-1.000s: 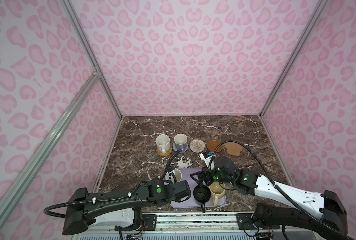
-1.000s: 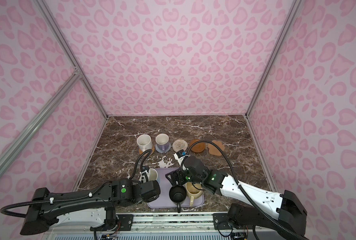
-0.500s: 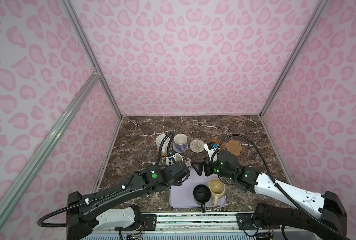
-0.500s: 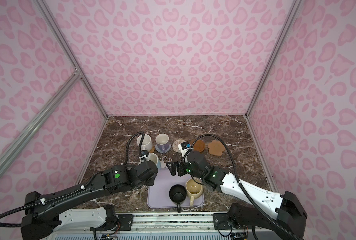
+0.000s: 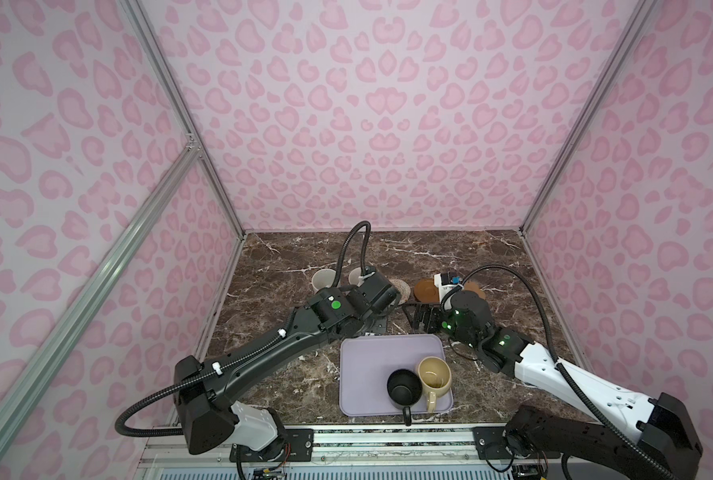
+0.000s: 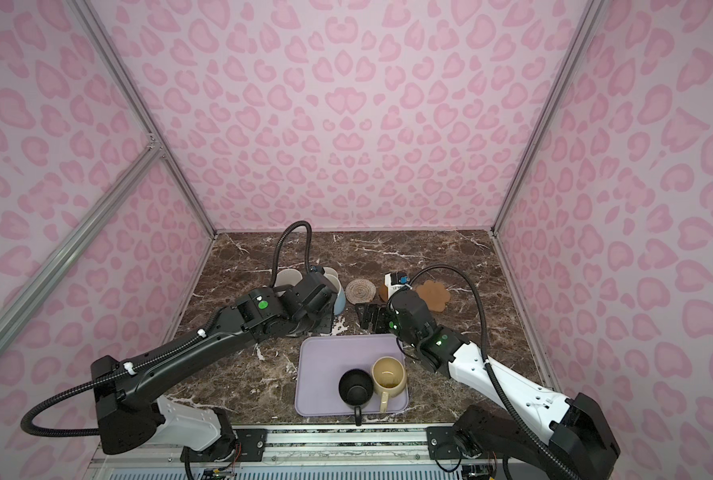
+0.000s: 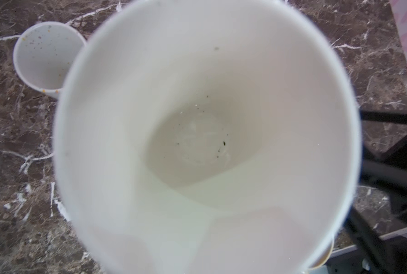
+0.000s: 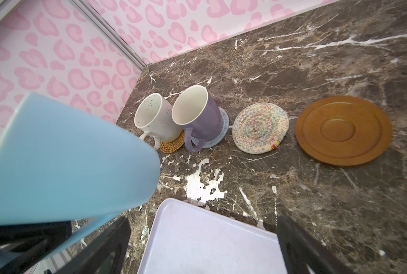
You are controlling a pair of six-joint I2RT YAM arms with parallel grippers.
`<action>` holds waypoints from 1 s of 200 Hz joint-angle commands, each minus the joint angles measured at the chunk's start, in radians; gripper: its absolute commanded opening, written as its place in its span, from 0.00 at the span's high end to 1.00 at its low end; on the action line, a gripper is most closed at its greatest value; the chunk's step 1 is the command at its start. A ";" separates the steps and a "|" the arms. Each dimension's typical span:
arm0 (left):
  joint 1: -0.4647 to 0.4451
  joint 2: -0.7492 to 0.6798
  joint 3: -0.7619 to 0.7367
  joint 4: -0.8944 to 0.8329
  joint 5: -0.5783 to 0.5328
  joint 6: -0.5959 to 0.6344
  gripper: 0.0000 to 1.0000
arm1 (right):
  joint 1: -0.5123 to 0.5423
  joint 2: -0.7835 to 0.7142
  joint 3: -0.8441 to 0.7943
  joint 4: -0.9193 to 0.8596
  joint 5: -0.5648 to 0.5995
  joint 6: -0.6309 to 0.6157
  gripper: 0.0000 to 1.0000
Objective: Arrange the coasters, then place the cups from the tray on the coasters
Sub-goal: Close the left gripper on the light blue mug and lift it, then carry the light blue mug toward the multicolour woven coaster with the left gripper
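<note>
My left gripper (image 6: pixel 323 321) is shut on the light blue cup (image 6: pixel 338 297), held tilted above the table between the tray (image 5: pixel 371 361) and the coaster row. Its cream inside (image 7: pixel 197 142) fills the left wrist view. The white cup (image 8: pixel 155 118) stands on the orange-tan coaster (image 8: pixel 171 144). Beside it, the lavender cup (image 8: pixel 197 116) is on the grey-blue coaster (image 8: pixel 222 132). The cream woven coaster (image 8: pixel 260 128), brown wooden dish (image 8: pixel 342 129) and paw coaster (image 6: pixel 434 295) are bare. The black cup (image 5: pixel 404 388) and beige cup (image 5: pixel 434 374) stand on the tray. My right gripper (image 5: pixel 421 320) hangs open just beyond the tray's far edge.
Pink patterned walls with aluminium posts (image 5: pixel 222 195) close in the marble table (image 5: pixel 450 253) on three sides. A metal rail (image 5: pixel 388 440) with both arm bases runs along the front edge. The two grippers hang close together beyond the tray.
The left arm has lifted the light blue cup off the tray and carried it toward the coaster row. The right gripper has moved out from over the tray to just beyond its far edge.
</note>
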 commanded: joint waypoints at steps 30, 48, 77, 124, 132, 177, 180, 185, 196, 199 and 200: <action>0.045 0.162 0.159 0.029 0.027 0.033 0.97 | -0.065 -0.054 -0.064 0.051 0.059 0.013 0.03; 0.056 0.231 0.220 0.022 0.033 0.037 0.97 | -0.099 -0.056 -0.064 0.031 0.046 0.005 0.03; 0.067 0.334 0.311 0.020 0.030 0.041 0.97 | -0.147 -0.067 -0.086 0.032 0.028 -0.012 0.03; 0.113 0.477 0.415 0.028 0.053 0.039 0.97 | -0.208 -0.038 -0.133 0.073 -0.038 -0.045 0.04; 0.120 0.502 0.432 0.028 0.058 0.037 0.97 | -0.221 -0.025 -0.128 0.063 -0.050 -0.057 0.04; 0.146 0.616 0.500 0.033 0.077 0.023 0.97 | -0.271 0.070 -0.112 0.082 -0.127 -0.071 0.05; 0.147 0.623 0.504 0.034 0.079 0.023 0.97 | -0.270 0.076 -0.106 0.076 -0.127 -0.075 0.06; 0.150 0.633 0.510 0.037 0.079 0.022 0.97 | -0.272 0.088 -0.095 0.062 -0.129 -0.083 0.06; 0.155 0.654 0.524 0.042 0.069 0.024 0.97 | -0.272 0.112 -0.077 0.043 -0.129 -0.102 0.06; 0.157 0.660 0.529 0.041 0.065 0.025 0.97 | -0.272 0.117 -0.073 0.038 -0.130 -0.105 0.06; 0.157 0.664 0.532 0.040 0.063 0.025 0.97 | -0.272 0.118 -0.072 0.038 -0.129 -0.106 0.06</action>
